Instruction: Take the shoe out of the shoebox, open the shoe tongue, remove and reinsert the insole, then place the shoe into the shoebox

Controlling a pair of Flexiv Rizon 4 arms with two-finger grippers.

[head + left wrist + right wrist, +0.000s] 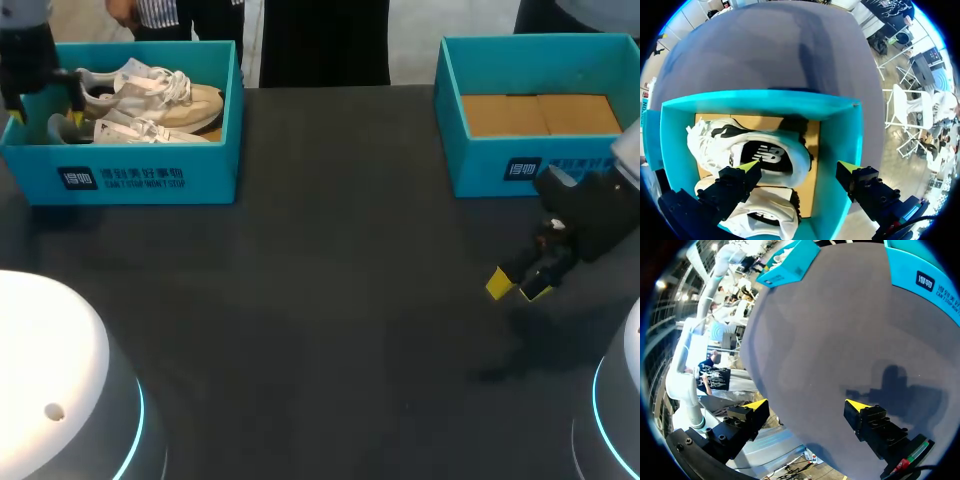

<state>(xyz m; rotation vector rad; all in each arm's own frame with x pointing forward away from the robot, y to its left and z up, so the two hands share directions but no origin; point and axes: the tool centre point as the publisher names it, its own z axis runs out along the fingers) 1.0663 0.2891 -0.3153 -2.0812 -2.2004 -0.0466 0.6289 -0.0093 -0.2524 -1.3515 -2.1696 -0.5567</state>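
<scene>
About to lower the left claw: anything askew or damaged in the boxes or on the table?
Nothing stands out. Both shoes lie inside the left shoebox, the right shoebox looks undented, and the left claw and right claw hang open.

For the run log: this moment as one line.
left gripper: open, above shoes in left shoebox | right gripper: open, over table by empty shoebox | shoes: ungrasped

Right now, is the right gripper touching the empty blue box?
Apart. The head view shows bare table between the right gripper and the empty box, and the right wrist view shows the box well ahead of it.
</scene>
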